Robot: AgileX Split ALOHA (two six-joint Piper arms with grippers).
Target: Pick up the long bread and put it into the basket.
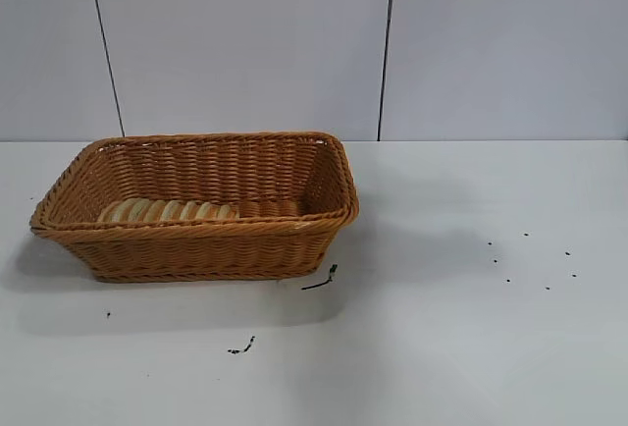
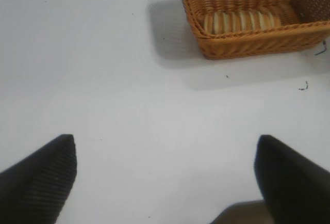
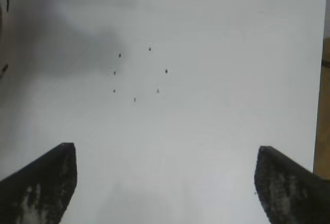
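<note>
A flat white desk (image 1: 471, 347) is shown. A large rectangular orange-brown woven wicker basket (image 1: 196, 249) is seated directly on its left half. Small dark specks (image 1: 530, 259) and two short dark marks (image 1: 319, 281) are scattered on the surface.

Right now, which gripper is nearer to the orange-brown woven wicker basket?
Left. The left gripper hangs open over bare table with the basket and its long bread ahead; the right gripper, also open, sees only dark specks.
</note>
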